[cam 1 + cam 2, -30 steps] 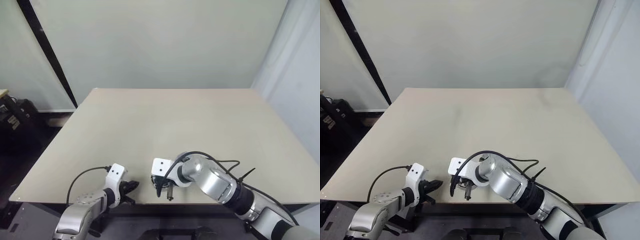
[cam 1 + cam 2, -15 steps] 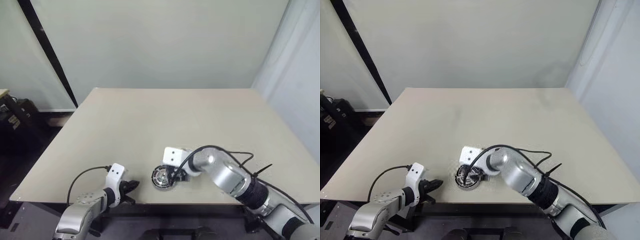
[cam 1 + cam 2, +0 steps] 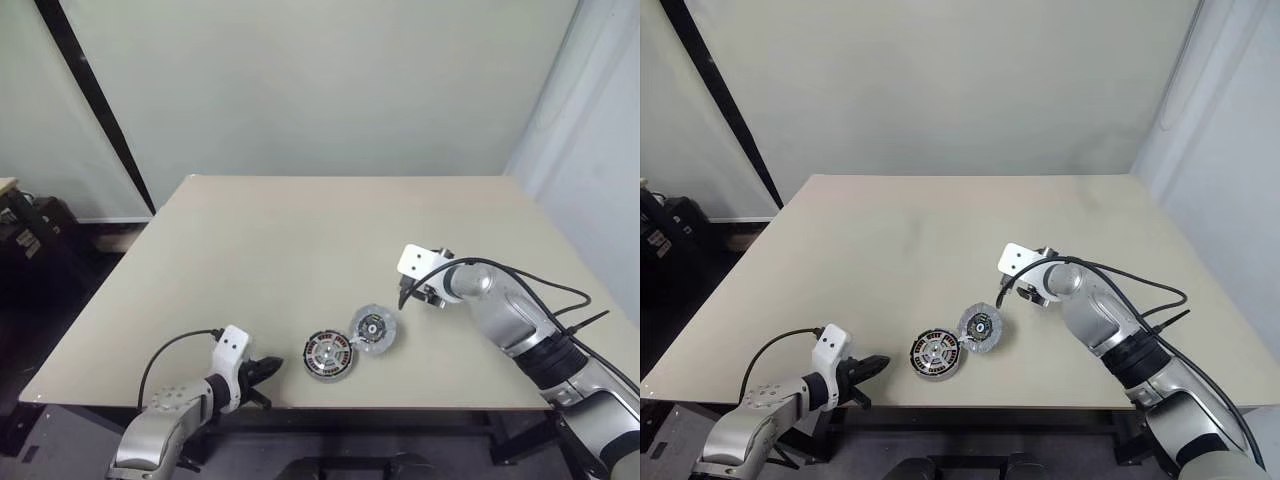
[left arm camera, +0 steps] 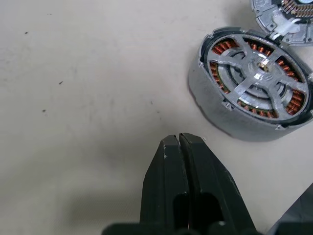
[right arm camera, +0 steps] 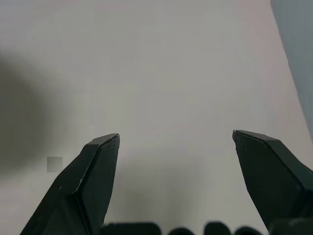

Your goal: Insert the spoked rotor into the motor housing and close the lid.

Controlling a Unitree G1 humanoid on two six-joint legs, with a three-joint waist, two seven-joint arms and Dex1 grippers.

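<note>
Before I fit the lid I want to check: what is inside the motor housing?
The spoked rotor sits in the motor housing, copper windings showing between its spokes. What lies beneath it is covered.

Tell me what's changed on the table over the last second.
The right gripper left the near edge, where it hung over the motor housing, and swung right and farther up the table; its jaws now stand wide open and empty. The housing, with the spoked rotor seated in it, and the lid beside it are now uncovered. The left gripper stayed shut in place.
</note>
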